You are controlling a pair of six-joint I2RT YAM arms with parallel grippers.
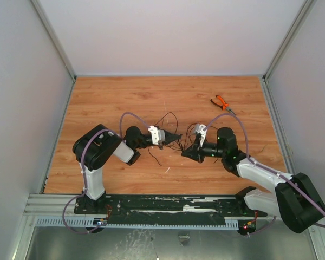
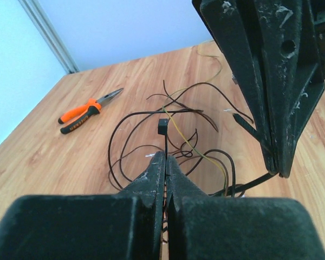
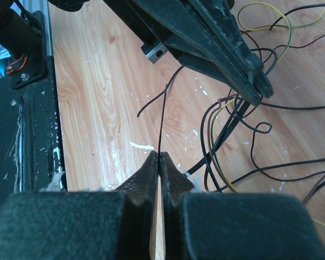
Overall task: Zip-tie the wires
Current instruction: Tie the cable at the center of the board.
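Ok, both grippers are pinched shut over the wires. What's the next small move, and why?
Probably ease the right gripper toward the zip tie head, lining up the thin strand it pinches. The left gripper is shut on the zip tie, head free above its tips, nothing through it; the wires lie loose. Whether that strand is the tail is unclear.

Orange-handled pliers (image 1: 222, 104), far right of wooden table (image 1: 114, 97)

wires (image 3: 262, 128) cut by right edge; indistinct overhead
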